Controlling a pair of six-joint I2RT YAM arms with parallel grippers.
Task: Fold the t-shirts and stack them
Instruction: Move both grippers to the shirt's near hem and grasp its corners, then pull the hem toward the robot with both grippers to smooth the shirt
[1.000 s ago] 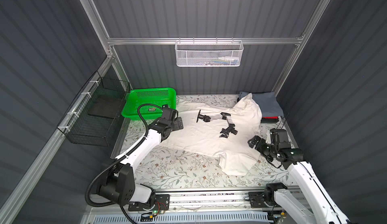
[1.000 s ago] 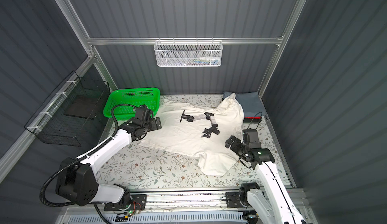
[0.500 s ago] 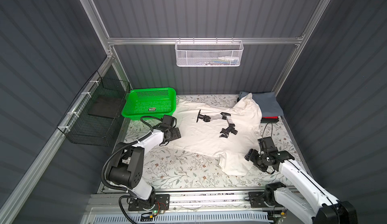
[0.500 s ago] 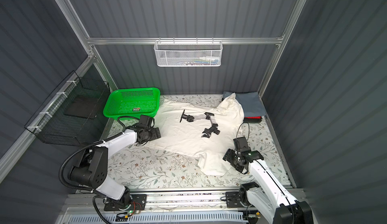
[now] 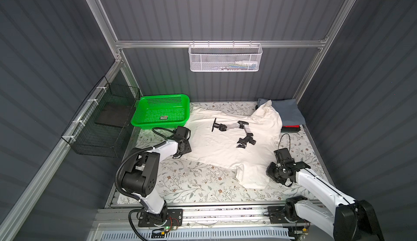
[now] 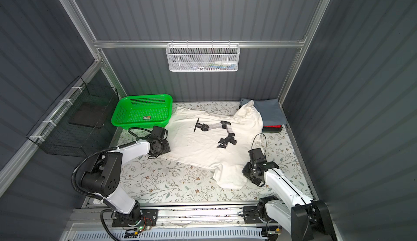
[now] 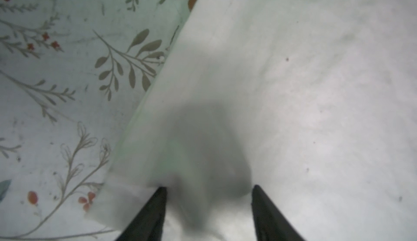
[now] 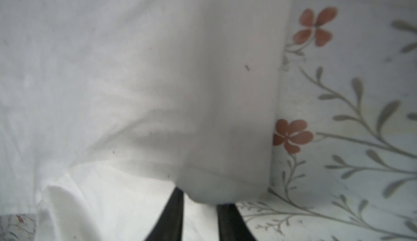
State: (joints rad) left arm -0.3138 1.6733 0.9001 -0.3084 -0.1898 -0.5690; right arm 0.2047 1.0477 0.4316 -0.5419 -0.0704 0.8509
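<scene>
Both arms have come down since a second ago. The left hand (image 5: 187, 148) has dropped to the cream tee's (image 5: 225, 154) edge, and the right hand (image 5: 270, 175) has moved in and down to the tee's near sleeve. The tee itself lies as it did.

1. Cream tee: spread print-up across the middle of the table (image 5: 191, 184), running from 10 o'clock to 5 o'clock in both top views. The robot-arm print (image 5: 234, 131) faces up near its centre. Its far corner rides up over the folded stack.

2. Left hand: at the tee's 9 o'clock edge. In the left wrist view the two fingers (image 7: 155, 208) stand apart on the cloth (image 7: 293, 93), with a shadowed hump of fabric between them. They are not yet clenched on it.

3. Right hand: at the tee's 4 o'clock side, by the sleeve. In the right wrist view the hand (image 8: 200, 194) has its fingers drawn close, with the sleeve's hem (image 8: 225, 179) caught between them: grasping the cream tee.

4. Folded stack: at the table's 1 o'clock corner, a grey-blue tee (image 5: 290, 112) on top and a red tee (image 5: 291, 128) showing beneath.

5. Green basket (image 5: 164, 96): at 10 o'clock, just beside the tee's far edge.
</scene>
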